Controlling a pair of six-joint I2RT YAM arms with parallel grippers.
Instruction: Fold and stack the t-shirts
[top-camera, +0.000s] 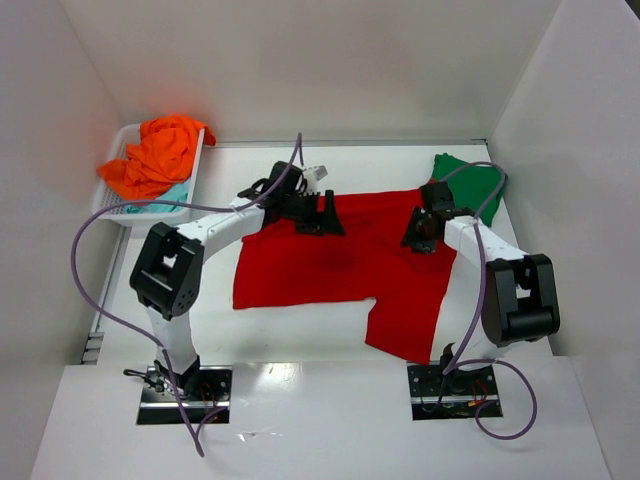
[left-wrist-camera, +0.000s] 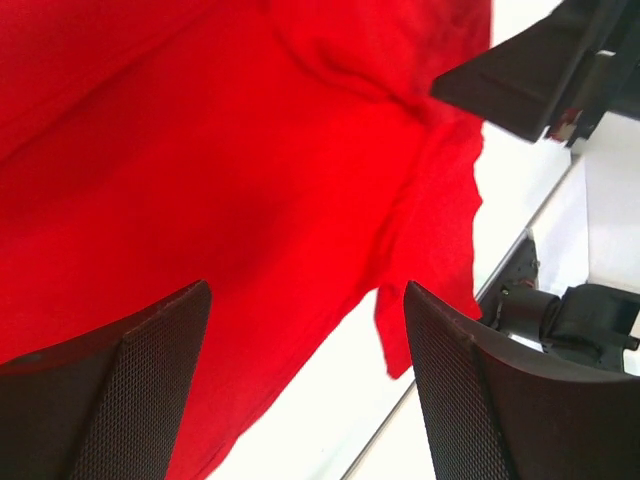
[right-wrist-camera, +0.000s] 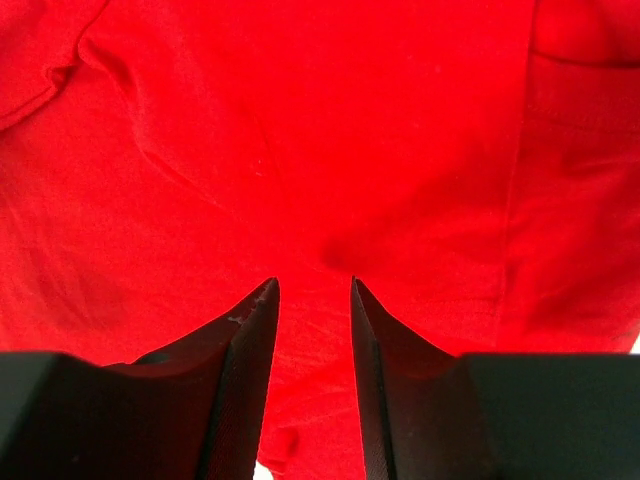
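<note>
A large red t-shirt (top-camera: 330, 265) lies spread flat in the middle of the table, with one sleeve hanging toward the near edge. My left gripper (top-camera: 325, 215) hovers open over its far left part; in the left wrist view its wide jaws (left-wrist-camera: 307, 290) hold nothing above the red cloth (left-wrist-camera: 250, 150). My right gripper (top-camera: 420, 232) is down on the shirt's far right part. Its jaws (right-wrist-camera: 313, 282) stand narrowed with red cloth (right-wrist-camera: 300, 130) in the gap; whether they pinch it is unclear. A dark green t-shirt (top-camera: 470, 180) lies at the back right.
A white lattice basket (top-camera: 112, 205) stands at the back left with an orange t-shirt (top-camera: 160, 155) heaped over a pale teal one (top-camera: 172, 195). White walls close in the table on three sides. The right arm's base (left-wrist-camera: 580, 320) shows beyond the shirt's hem.
</note>
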